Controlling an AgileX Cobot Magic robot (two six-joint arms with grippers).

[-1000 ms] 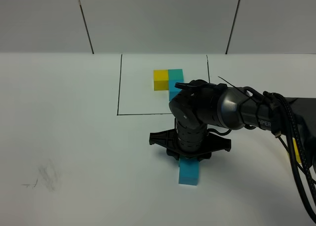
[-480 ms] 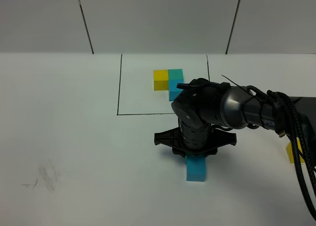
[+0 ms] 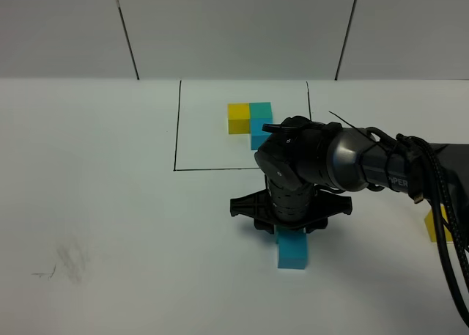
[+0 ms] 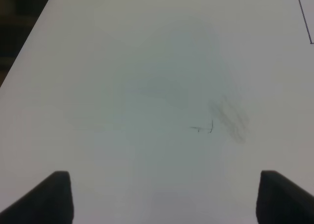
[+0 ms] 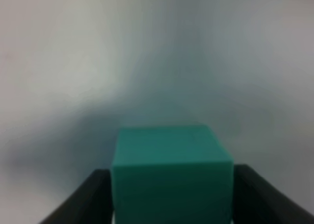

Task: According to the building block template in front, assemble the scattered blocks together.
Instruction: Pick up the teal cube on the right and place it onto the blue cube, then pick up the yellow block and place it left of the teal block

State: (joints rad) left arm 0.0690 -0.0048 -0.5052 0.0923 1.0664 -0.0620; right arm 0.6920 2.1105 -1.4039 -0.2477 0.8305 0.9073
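In the right wrist view a teal-green cube (image 5: 171, 175) of the scattered blocks sits on the table at the tips of my right gripper's (image 5: 171, 197) dark fingers (image 5: 95, 197), which are only slightly open. From above, the right gripper (image 3: 292, 236) points straight down over this cube (image 3: 292, 254), just in front of the black frame. The building block template (image 3: 249, 119) lies inside the thin black outline (image 3: 176, 130), its cubes partly hidden by my arm. A yellow cube (image 3: 434, 225) of the scattered blocks peeks out behind cables at the far right. My left gripper (image 4: 164, 199) is open over bare table.
The white table (image 3: 110, 203) carries faint grey smudges (image 3: 69, 262) at the front left, also seen in the left wrist view as smudges (image 4: 228, 118). My right arm and its cables (image 3: 440, 203) stretch in from the right edge. A grey panelled wall stands behind.
The right gripper and the teal-green cube shifted a little to the right about a second ago and have since stayed put. The left gripper has not moved.
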